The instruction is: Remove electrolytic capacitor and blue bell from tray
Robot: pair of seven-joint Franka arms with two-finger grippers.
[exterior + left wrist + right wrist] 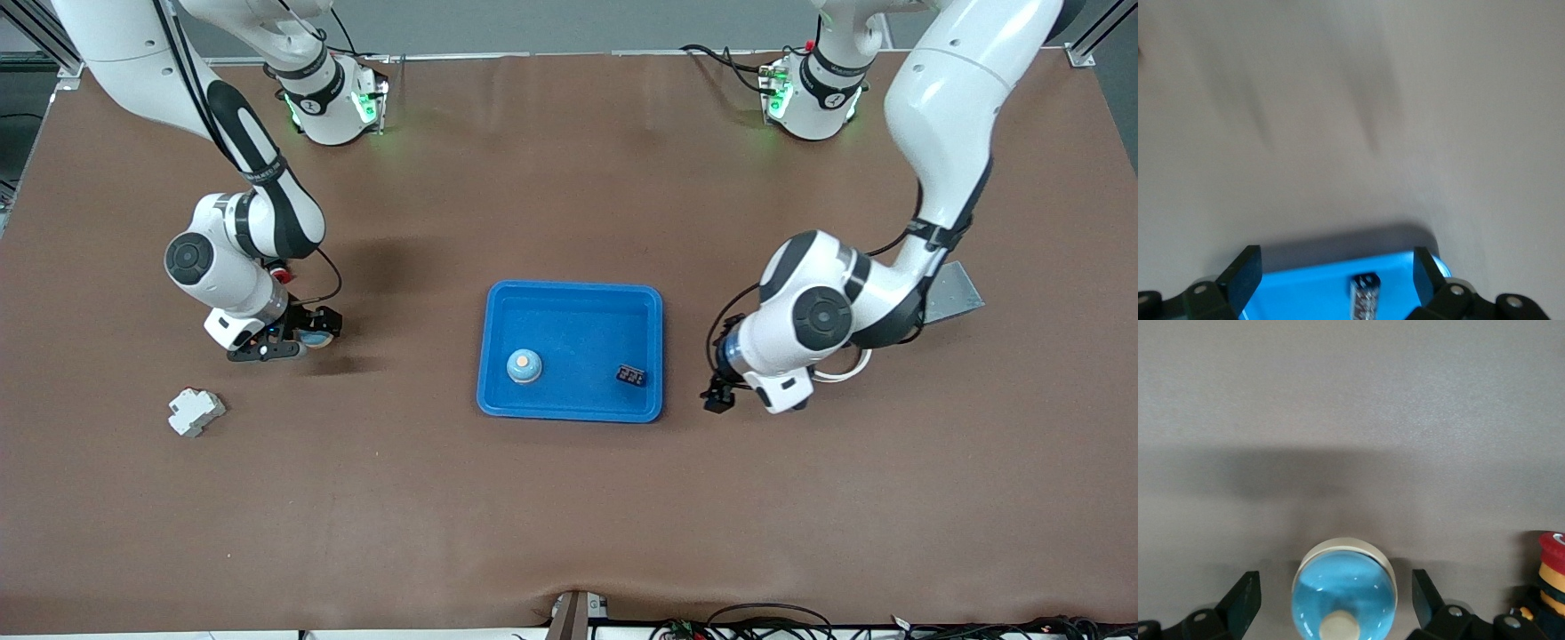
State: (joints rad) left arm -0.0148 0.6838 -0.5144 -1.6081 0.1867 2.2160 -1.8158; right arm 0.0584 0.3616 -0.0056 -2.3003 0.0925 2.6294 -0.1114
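A blue bell with a cream button [1343,597] stands on the brown table between the open fingers of my right gripper [1335,580]; they do not touch it. In the front view this bell [314,339] and my right gripper [298,340] are toward the right arm's end. A second bell with a cream button [524,366] and a small black capacitor [631,375] lie in the blue tray [573,298]. My left gripper [718,396] is open and empty, raised beside the tray's end nearest the left arm. The left wrist view shows the open gripper [1335,261], the capacitor [1363,297] and the tray [1305,290].
A white plastic block [196,412] lies nearer the front camera than my right gripper. A red and yellow button-like part [1551,577] stands beside the right gripper. A grey metal plate [953,293] lies under the left arm.
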